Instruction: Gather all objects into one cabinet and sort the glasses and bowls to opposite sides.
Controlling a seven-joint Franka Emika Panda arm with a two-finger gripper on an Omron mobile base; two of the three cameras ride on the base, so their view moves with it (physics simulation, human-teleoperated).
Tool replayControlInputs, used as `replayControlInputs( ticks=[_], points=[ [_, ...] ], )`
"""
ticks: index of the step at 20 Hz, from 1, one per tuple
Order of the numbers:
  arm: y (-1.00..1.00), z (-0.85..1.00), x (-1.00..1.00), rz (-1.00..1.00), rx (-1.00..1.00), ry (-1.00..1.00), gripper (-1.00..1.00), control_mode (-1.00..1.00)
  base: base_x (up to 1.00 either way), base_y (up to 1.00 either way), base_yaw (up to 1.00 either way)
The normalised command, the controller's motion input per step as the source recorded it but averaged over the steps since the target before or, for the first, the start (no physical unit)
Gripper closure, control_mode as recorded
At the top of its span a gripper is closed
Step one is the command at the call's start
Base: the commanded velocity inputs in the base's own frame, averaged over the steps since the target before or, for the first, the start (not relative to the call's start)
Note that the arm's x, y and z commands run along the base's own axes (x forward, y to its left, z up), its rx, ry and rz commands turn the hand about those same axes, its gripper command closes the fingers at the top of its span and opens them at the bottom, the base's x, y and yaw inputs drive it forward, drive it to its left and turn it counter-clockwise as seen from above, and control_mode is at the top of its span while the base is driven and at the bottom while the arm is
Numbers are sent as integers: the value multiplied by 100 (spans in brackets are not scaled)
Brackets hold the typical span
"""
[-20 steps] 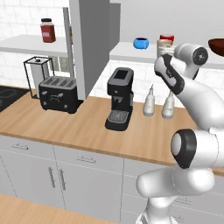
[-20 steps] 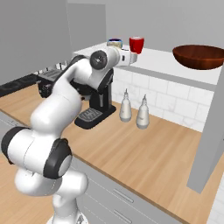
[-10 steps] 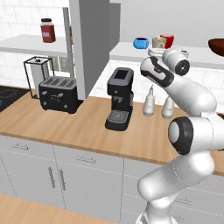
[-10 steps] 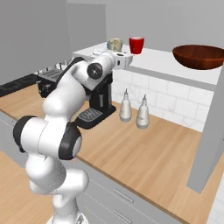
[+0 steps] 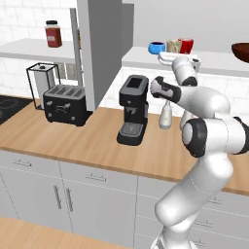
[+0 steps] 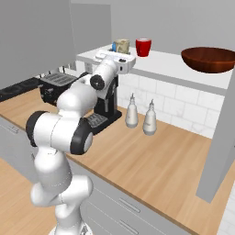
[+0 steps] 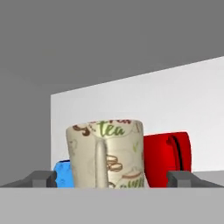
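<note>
Arm has shifted along the cabinet; spread jaws now face the beige cup.

The gripper point(image 7: 112, 178) is open and holds nothing, its tips on either side of the beige cup point(image 7: 106, 154) without touching it, so I judge the cup has just been set down and the hand is about to back away. Over the last second the hand has shifted sideways along the cabinet point(image 5: 214, 63) floor edge. The hand view shows the cup's handle and "Tea" print, with the red cup point(image 7: 168, 158) just beside it and the blue mug point(image 7: 62, 173) peeking out on the other side. The right base view adds the wide brown bowl point(image 6: 208, 59), well apart at the cabinet's far end, and two white bottles point(image 6: 141, 114) on the counter point(image 6: 174, 160) below.
</note>
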Motion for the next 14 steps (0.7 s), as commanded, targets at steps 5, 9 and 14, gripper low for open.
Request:
replayControlInputs(
  ticks=[5,9,14],
  points=[
    [-24,-2,-8,0,0,-18,-100,-100,0,0,0],
    [-39,-26,-96,0,0,-6,-100,-100,0,0,0],
    [-5,-92,-100,0,0,-1,-100,-100,0,0,0]
  ],
)
